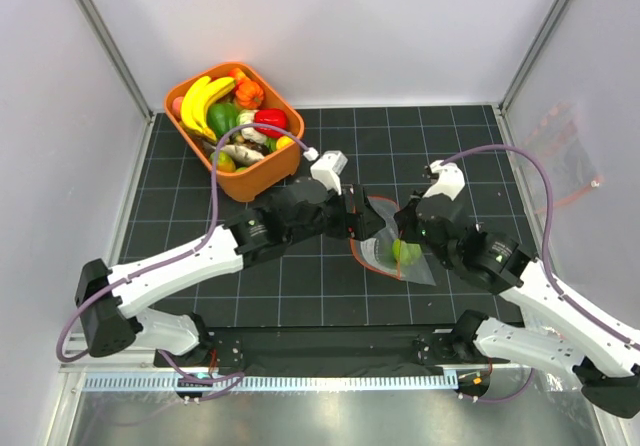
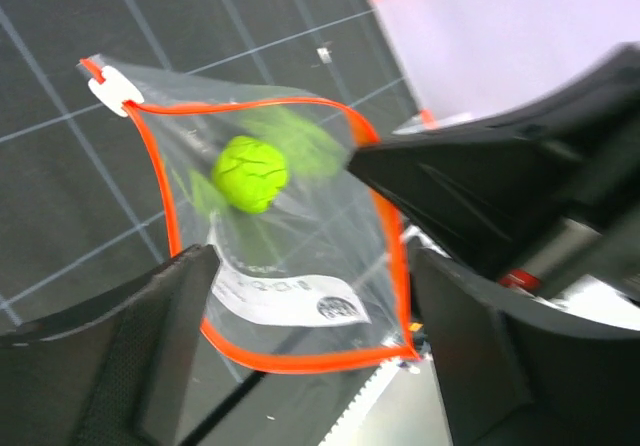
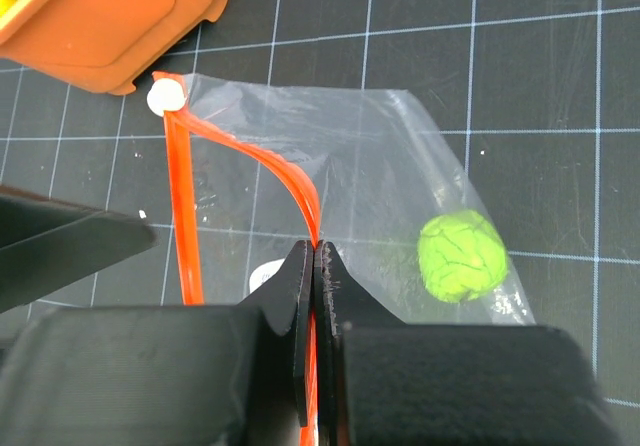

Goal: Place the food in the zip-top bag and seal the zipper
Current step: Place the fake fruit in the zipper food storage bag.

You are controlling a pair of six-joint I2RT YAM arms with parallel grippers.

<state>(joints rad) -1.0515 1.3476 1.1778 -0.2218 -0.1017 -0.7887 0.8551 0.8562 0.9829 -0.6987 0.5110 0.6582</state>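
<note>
The clear zip-top bag [image 1: 400,258] lies mid-table between both grippers, with one lime-green food piece [image 1: 406,251] inside. In the right wrist view my right gripper [image 3: 316,251] is shut on one side of the red-orange zipper [image 3: 290,181], the white tab [image 3: 163,96] is at the far end, and the green piece [image 3: 462,256] is in the bag [image 3: 400,156]. In the left wrist view my left gripper [image 2: 310,258] is open, its fingers either side of the bag's open mouth [image 2: 290,361]. The green piece [image 2: 250,173] shows through the plastic.
The orange tub [image 1: 268,173] at the back left holds several more toy pieces, among them bananas [image 1: 200,101] and a red piece [image 1: 270,119]. Its corner shows in the right wrist view [image 3: 110,16]. Side walls close in the black gridded mat [image 1: 330,291].
</note>
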